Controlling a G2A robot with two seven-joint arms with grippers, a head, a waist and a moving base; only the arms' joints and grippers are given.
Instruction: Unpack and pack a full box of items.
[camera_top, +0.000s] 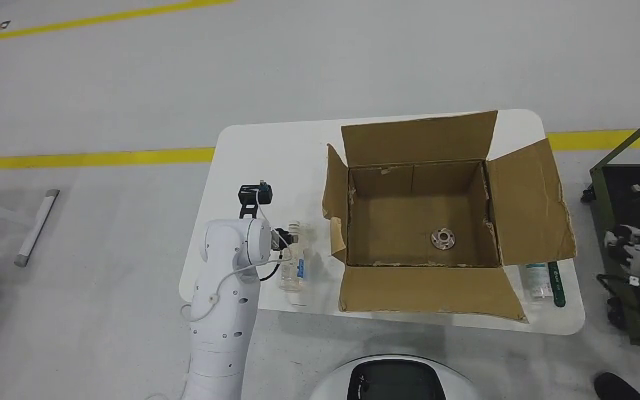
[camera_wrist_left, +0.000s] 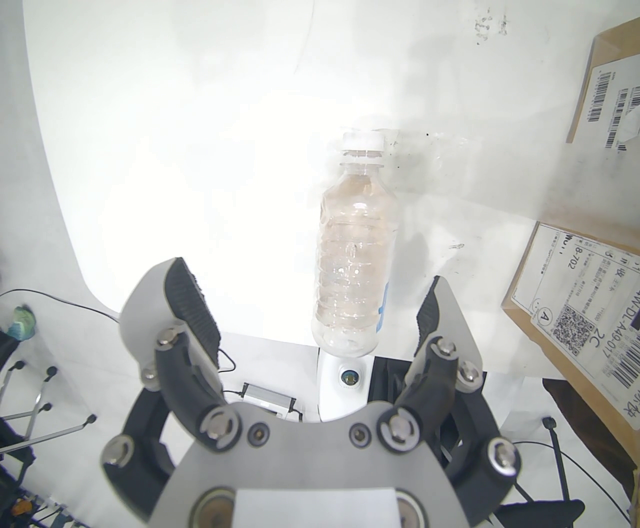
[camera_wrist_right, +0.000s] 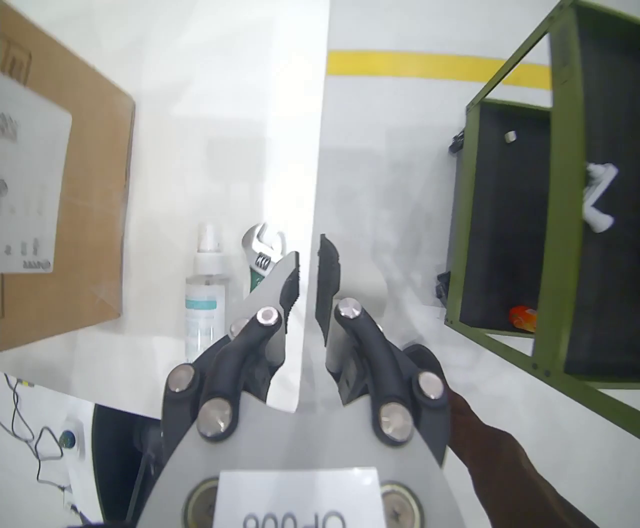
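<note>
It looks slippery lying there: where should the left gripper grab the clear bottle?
Likely across the ribbed middle of the bottle, coming down from above, jaws either side; it lies flat, cap pointing away from the open left gripper.

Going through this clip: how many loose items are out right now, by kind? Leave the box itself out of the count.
Bottles: 2, a clear water bottle and a spray bottle, both on the table
Wrenches: 1, the wrench beside the spray bottle
Round metal parts: 1, the small metal part on the floor of the cardboard box
Total: 4
</note>
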